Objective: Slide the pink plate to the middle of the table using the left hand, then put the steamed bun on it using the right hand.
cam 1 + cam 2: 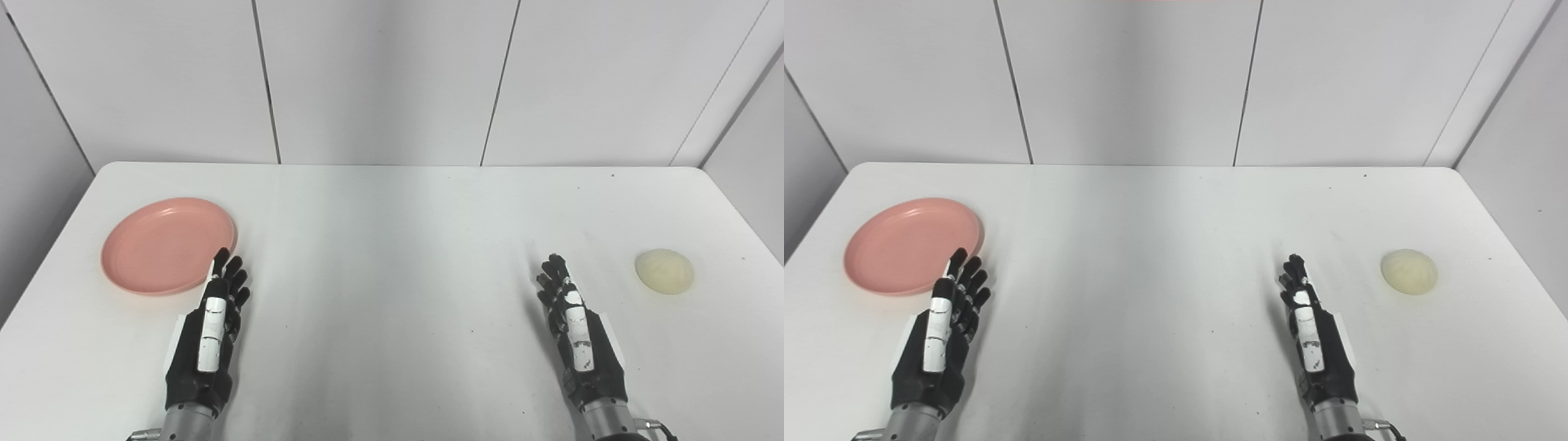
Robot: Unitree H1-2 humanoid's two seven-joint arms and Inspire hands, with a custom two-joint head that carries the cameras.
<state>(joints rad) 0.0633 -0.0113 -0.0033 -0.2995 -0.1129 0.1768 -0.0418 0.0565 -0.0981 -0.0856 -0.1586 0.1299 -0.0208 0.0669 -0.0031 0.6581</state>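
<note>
White table [392, 245], grey panelled walls [380, 73]

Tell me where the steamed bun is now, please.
The steamed bun lies on the right side of the white table, apart from and to the right of the open right hand, far from the pink plate.

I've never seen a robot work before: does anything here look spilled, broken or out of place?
Nothing stands out. The plate lies flat and empty at the left, the bun sits whole at the right, and both hands, left and right, are open.
</note>
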